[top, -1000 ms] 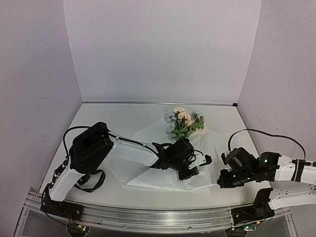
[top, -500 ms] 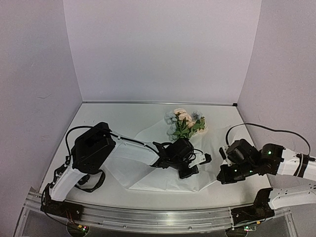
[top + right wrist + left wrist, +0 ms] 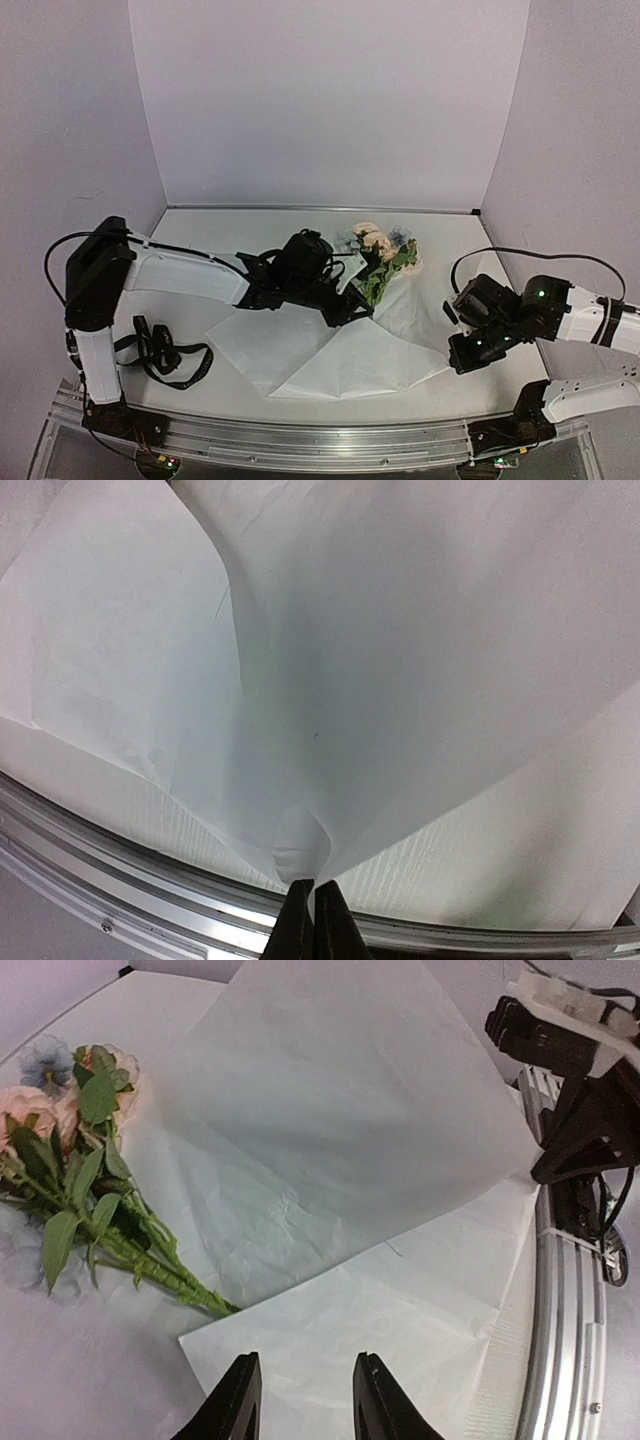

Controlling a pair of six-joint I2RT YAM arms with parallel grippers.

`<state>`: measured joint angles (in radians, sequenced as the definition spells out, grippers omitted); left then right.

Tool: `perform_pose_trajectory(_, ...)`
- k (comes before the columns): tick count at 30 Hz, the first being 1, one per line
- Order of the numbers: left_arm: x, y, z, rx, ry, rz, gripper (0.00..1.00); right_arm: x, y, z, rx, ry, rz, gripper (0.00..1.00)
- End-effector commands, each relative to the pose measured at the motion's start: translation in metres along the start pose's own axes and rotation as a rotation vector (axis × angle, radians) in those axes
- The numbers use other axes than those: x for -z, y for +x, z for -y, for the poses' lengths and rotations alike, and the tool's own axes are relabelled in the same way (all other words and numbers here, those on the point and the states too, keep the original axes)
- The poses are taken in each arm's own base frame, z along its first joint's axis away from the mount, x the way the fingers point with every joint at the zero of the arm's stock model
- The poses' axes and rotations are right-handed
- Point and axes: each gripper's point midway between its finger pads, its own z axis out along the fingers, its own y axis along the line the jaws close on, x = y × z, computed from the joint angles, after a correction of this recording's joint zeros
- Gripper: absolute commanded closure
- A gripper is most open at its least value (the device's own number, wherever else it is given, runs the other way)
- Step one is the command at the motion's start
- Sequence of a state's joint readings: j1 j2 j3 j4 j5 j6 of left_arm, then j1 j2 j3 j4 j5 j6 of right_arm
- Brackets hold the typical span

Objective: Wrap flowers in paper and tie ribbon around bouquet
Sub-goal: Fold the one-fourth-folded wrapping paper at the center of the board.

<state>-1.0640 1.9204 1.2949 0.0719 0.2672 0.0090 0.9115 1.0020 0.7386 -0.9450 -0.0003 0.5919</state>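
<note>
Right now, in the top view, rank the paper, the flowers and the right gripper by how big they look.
Largest by far: the paper.
Then the flowers and the right gripper, which look about alike. The gripper may sit nearer the camera, so I won't rank those two.

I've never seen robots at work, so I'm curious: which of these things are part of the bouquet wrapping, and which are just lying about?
Part of the job: flowers, paper (corner pinched in the right end effector), open left end effector, black ribbon lying at the left.
Just lying about: metal rail, black cable.
</note>
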Motion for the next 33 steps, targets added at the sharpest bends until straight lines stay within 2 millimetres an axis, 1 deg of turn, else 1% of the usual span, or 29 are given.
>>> perform_pose_trajectory(1,0.038,0.026,0.005,0.151,-0.036,-0.03,0.66,0.011,-0.006,0.005,0.025,0.046,0.016,1.0)
perform_pose_trajectory(5,0.057,0.079,0.01,0.278,-0.029,-0.127,0.58,0.009,-0.004,0.011,0.024,0.068,0.019,1.0)
perform_pose_trajectory(8,0.067,0.105,0.019,0.349,0.001,-0.191,0.53,0.009,-0.004,0.014,0.024,0.08,0.025,1.0)
perform_pose_trajectory(10,0.072,0.118,0.024,0.388,0.011,-0.218,0.49,0.009,-0.004,0.015,0.026,0.081,0.026,1.0)
perform_pose_trajectory(12,0.074,0.125,0.028,0.413,0.029,-0.235,0.47,0.009,-0.004,0.014,0.026,0.081,0.025,1.0)
perform_pose_trajectory(17,0.071,0.141,0.039,0.469,0.091,-0.289,0.48,0.008,-0.005,0.013,0.028,0.082,0.019,1.0)
perform_pose_trajectory(22,0.062,0.155,0.04,0.506,0.095,-0.351,0.52,0.01,-0.006,0.013,0.03,0.08,0.024,1.0)
perform_pose_trajectory(24,0.06,0.154,0.042,0.513,0.114,-0.35,0.56,0.01,-0.006,0.012,0.031,0.077,0.025,1.0)
perform_pose_trajectory(26,0.058,0.153,0.044,0.519,0.126,-0.352,0.63,0.01,-0.006,0.012,0.032,0.075,0.026,1.0)
perform_pose_trajectory(28,0.055,0.153,0.044,0.521,0.129,-0.353,0.72,0.011,-0.007,0.011,0.031,0.072,0.027,1.0)
perform_pose_trajectory(30,0.053,0.15,0.043,0.52,0.131,-0.347,0.81,0.012,-0.01,0.008,0.035,0.063,0.028,1.0)
perform_pose_trajectory(32,0.052,0.149,0.042,0.523,0.13,-0.344,0.87,0.015,-0.014,0.001,0.035,0.042,0.032,1.0)
perform_pose_trajectory(33,0.05,0.142,0.042,0.517,0.135,-0.32,0.91,0.015,-0.016,-0.002,0.034,0.034,0.031,1.0)
